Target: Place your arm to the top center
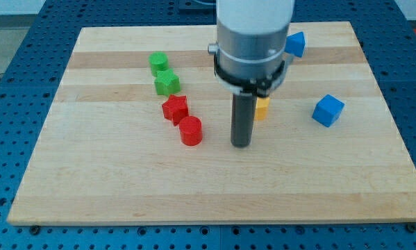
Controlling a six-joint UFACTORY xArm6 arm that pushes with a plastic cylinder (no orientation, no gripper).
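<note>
My tip [241,144] rests on the wooden board [124,194] near its middle. A red cylinder [190,130] lies just left of the tip. A red star-shaped block [175,109] sits above and left of that cylinder. A yellow block [262,107] shows partly behind the rod, to the tip's upper right. A green star-shaped block [167,82] and a green cylinder [158,62] lie further up on the left. A blue cube [328,110] sits at the right. A second blue block [295,44] is at the top, partly hidden by the arm's body [253,42].
The board lies on a blue perforated table [13,90]. The arm's wide grey body covers the board's top center.
</note>
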